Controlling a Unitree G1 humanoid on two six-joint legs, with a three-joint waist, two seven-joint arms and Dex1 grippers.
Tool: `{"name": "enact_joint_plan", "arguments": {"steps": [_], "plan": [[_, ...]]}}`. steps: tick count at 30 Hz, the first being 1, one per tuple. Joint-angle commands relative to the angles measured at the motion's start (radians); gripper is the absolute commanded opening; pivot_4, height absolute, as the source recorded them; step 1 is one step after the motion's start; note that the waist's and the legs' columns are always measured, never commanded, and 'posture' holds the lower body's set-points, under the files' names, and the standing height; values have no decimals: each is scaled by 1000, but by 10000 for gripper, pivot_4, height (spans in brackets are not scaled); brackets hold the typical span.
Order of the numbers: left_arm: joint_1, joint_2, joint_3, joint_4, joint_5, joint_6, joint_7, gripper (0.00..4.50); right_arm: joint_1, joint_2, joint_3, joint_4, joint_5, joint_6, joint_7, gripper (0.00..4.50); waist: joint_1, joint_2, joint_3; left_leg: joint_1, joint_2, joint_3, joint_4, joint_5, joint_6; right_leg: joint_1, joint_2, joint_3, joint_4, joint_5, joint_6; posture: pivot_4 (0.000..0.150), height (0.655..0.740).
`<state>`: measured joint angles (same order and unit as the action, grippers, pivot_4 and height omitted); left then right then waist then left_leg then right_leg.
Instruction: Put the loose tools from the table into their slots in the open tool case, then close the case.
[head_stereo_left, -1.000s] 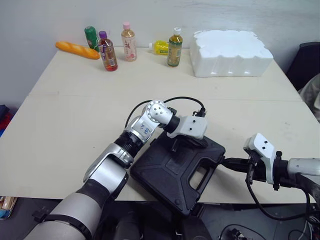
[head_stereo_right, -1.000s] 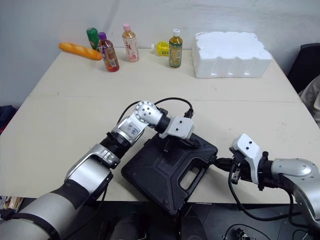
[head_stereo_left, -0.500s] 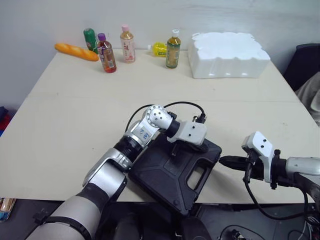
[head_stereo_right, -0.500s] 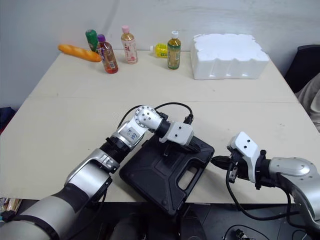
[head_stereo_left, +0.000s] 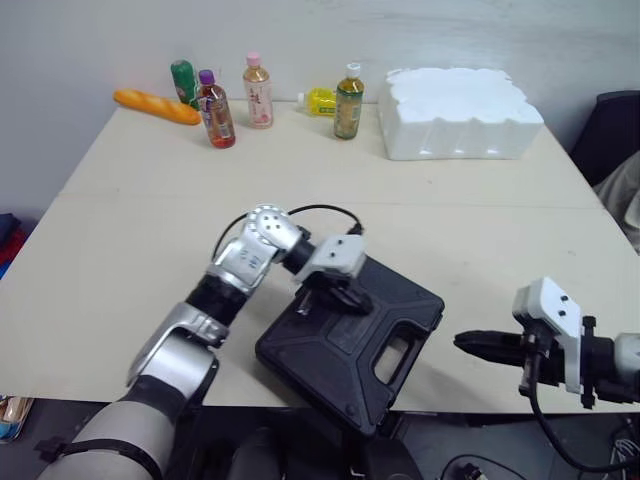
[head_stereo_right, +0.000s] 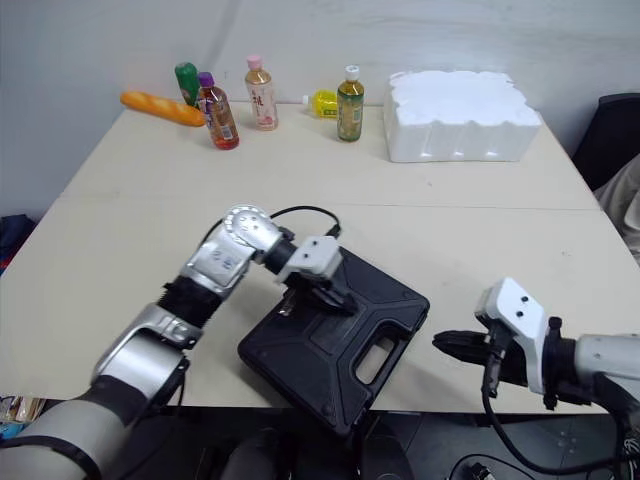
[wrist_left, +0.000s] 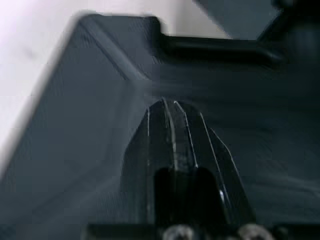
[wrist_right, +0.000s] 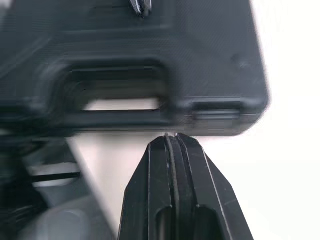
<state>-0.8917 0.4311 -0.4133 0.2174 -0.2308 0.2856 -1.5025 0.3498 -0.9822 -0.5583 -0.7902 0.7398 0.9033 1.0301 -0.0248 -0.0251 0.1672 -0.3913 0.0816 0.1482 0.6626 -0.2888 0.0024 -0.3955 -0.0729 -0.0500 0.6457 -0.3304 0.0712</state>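
Observation:
The black tool case (head_stereo_left: 395, 310) lies closed near the table's front edge, its front corner (wrist_right: 115, 117) hanging past the edge. My left gripper (head_stereo_left: 305, 303) is over the lid's back part, fingers shut with nothing between them; the left wrist view shows the shut tips (wrist_left: 167, 102) against the lid (wrist_left: 90, 100). My right gripper (head_stereo_left: 462, 343) hovers just right of the case near the front edge, shut and empty, pointing at the case's side. In the right wrist view its tips (wrist_right: 170, 136) stand a little apart from the case (wrist_right: 200, 60).
At the table's far edge stand several drink bottles (head_stereo_left: 349, 100), a bread loaf (head_stereo_left: 155, 102) and a white foam block (head_stereo_left: 460, 108). A dark chair (head_stereo_left: 612, 130) sits past the right edge. The table (head_stereo_left: 150, 230) has free room to the left and behind the case.
My left gripper slid left across the lid, from near the case's far right corner. My right gripper drew back to the right, away from the case's side.

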Motion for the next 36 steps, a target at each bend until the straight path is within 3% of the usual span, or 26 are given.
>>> {"name": "enact_joint_plan", "arguments": {"steps": [1, 7, 12, 16, 22, 29, 36], "plan": [[46, 108, -36, -252, -137, 130, -112, 722, 129, 8, 35, -110, -19, -13, 5, 0, 5, 0, 0, 1, 0, -2, 0, 0, -1, 1, 0, -1, 0, -2, -1, 1500, 7355], [118, 163, -117, -378, -122, 148, -87, 722, 190, 4, 222, -148, -126, -87, -64, 0, 9, -2, 1, 2, -6, -1, 1, 1, 2, 3, -1, 0, 0, 0, 4, 1500, 7355], [148, 164, -218, -387, 2, 65, -10, 722, 90, 17, 327, -149, -76, -48, -111, 0, 13, -2, 1, 1, -9, 0, 0, 1, 6, 3, -6, 1, -2, -2, 0, 1500, 7355], [173, 193, -267, -384, 80, -31, -31, 722, 23, 23, 420, -140, -79, -30, -150, 0, 23, -1, 1, 1, -7, -1, 0, 0, 4, 3, -7, 0, -2, -2, 0, 1500, 7355], [176, 193, -284, -347, 132, -87, -9, 722, -92, 63, 436, -132, 42, 51, -209, 0, 24, 0, -1, 3, -4, -1, 0, -1, 3, 4, -5, 0, -2, -2, 0, 1500, 7355], [180, 178, -277, -333, 132, -76, 7, 722, 3, -28, 418, -141, 1, 36, -171, 0, 26, 0, -2, 3, -4, -1, 0, -1, 3, 5, -5, 0, -3, -4, -3, 1500, 7355], [182, 171, -271, -324, 131, -77, 19, 722, 13, -40, 460, -136, -20, 7, -173, 0, 26, -1, -3, 4, -5, -1, 0, -1, 4, 5, -6, 0, -4, -4, -2, 1500, 7355]]}}
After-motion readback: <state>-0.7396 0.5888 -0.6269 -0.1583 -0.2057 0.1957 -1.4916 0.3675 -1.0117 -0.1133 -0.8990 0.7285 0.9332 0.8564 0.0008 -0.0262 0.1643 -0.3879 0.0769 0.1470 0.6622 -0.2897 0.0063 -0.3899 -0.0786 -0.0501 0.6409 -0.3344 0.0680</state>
